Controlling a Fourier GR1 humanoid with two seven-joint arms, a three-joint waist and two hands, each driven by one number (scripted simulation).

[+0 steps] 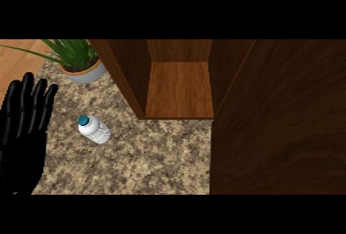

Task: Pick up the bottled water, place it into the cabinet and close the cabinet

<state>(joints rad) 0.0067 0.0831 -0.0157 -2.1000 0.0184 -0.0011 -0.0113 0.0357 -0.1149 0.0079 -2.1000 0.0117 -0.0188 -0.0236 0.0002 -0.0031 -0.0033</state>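
The bottled water (94, 129), white with a teal cap, stands upright on the speckled granite counter (148, 160), cap pointing up. The wooden cabinet (179, 89) stands open behind it, its shelf bare, and its dark door (280, 123) swings out toward me on the right and fills that side of the view. My left hand (25, 123) shows at the left edge, open, fingers straight and pointing up, a short way left of the bottle and apart from it. My right hand does not show.
A potted green plant (79, 61) in a white pot stands at the back left, beside the cabinet's left wall. A strip of light wood (17, 59) lies beyond the counter's left edge.
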